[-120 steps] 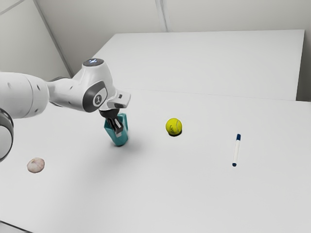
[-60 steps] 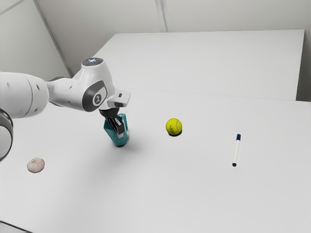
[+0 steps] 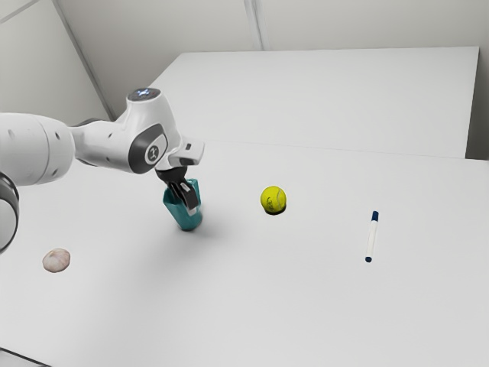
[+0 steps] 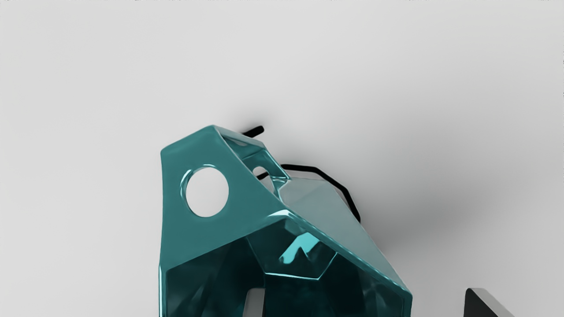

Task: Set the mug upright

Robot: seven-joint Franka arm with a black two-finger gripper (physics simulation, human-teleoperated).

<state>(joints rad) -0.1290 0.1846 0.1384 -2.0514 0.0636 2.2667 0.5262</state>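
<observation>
- Since the mug (image 4: 194, 237) sits below the end effector (image 4: 365, 293), mouth toward it, everything hinges on that rim (image 4: 352, 256): one finger (image 4: 254, 304) inside, one outside, spread apart (no pinch that I can see).
- Long axis looks upright to me, so I'd keep the fingers open, then back away gently.
- White desk (image 3: 306, 306), plain pale wall (image 3: 351, 23) behind.
</observation>
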